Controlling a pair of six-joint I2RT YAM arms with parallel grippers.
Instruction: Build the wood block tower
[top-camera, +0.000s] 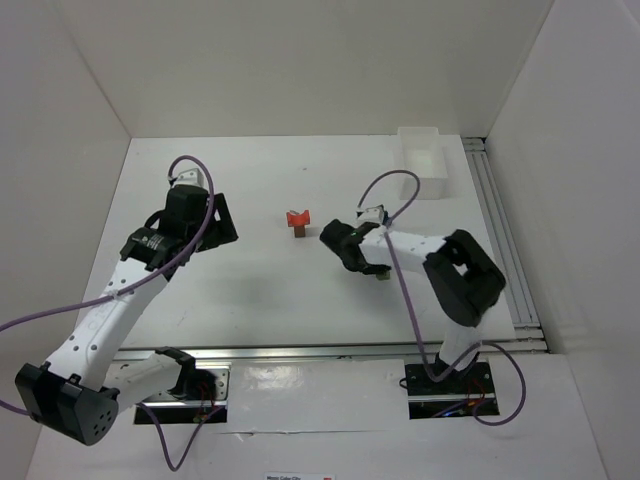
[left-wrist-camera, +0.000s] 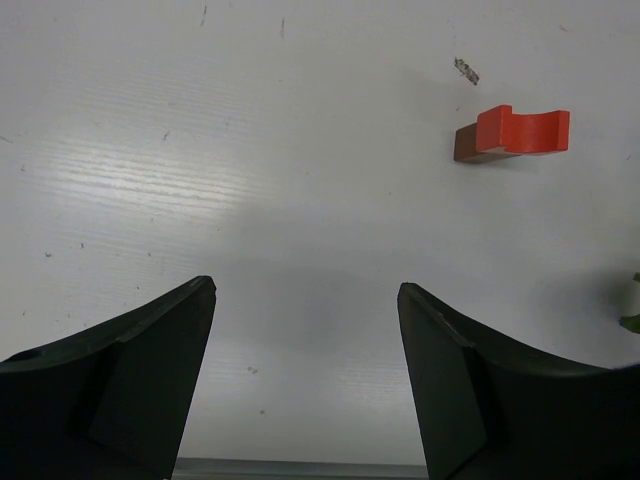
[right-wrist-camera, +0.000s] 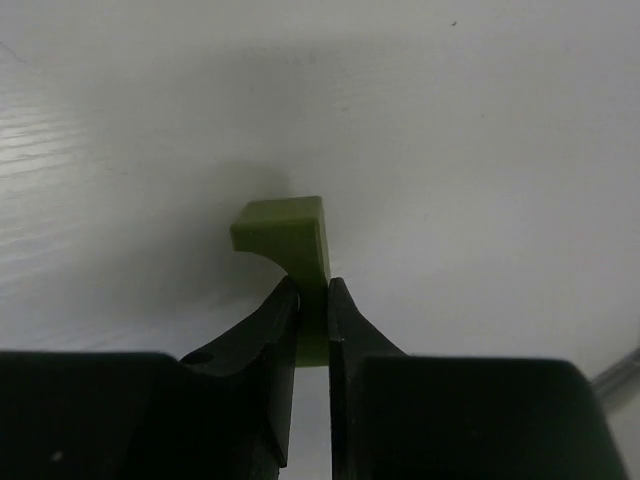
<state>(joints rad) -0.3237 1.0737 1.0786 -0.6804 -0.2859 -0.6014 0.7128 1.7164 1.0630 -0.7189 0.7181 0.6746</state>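
Left arm (top-camera: 105, 310), right arm (top-camera: 405, 243): white links, black joints. Purple cable (top-camera: 186, 158) loops behind left claw (left-wrist-camera: 305, 285), right claw (right-wrist-camera: 312, 282).

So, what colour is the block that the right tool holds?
The block is olive green. The right wrist view shows it best.

Setting recorded as a robotics lab test cell. A white table (top-camera: 260, 290) is enclosed by plain white panels (top-camera: 300, 60). A left arm (top-camera: 100, 320) and a right arm (top-camera: 465, 275) are bolted along an aluminium rail (top-camera: 330, 350). Purple cables (top-camera: 405, 295) are left exposed.
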